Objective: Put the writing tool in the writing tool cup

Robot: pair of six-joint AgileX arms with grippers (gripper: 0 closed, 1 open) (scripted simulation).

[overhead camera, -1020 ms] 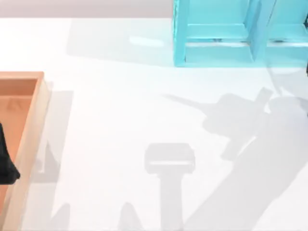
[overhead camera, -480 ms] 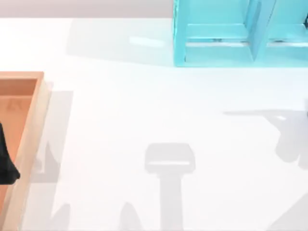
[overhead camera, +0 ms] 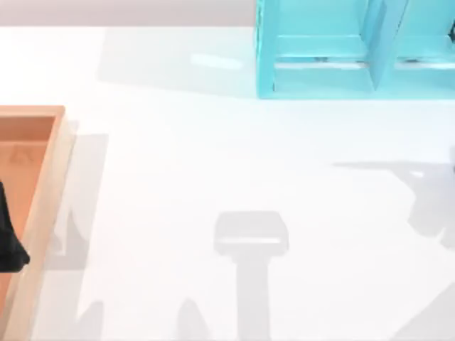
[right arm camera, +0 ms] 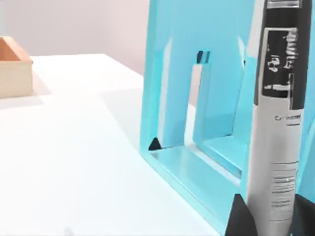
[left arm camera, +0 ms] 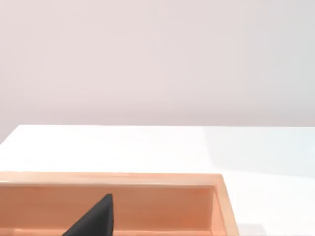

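Standing upright in the right wrist view, the marker (right arm camera: 275, 147) has its pale grey-white barrel rising out from between the two dark fingertips (right arm camera: 242, 219) of the right gripper (right arm camera: 269, 221), which are clamped on its lower end; its black upper part reaches the top of that picture. Just behind it is the cup (right arm camera: 192, 98), a light blue open-framed holder with upright walls and slotted compartments, standing on the white table (right arm camera: 74, 162). The marker is in front of the holder's frame and not inside any compartment that can be made out (whether it touches the frame cannot be told). In the top view the holder (overhead camera: 320, 50) sits at the far right of the table (overhead camera: 213, 156), and the right arm's shadow falls on the table at the right edge. At the left edge of the table lies a wooden tray (overhead camera: 50, 177) with raised walls. The left gripper (overhead camera: 8, 234) hangs as a dark shape over the tray's inside, parked; in the left wrist view one dark fingertip (left arm camera: 93, 221) shows above the tray (left arm camera: 216, 196), and whether that claw is apart or together cannot be told.
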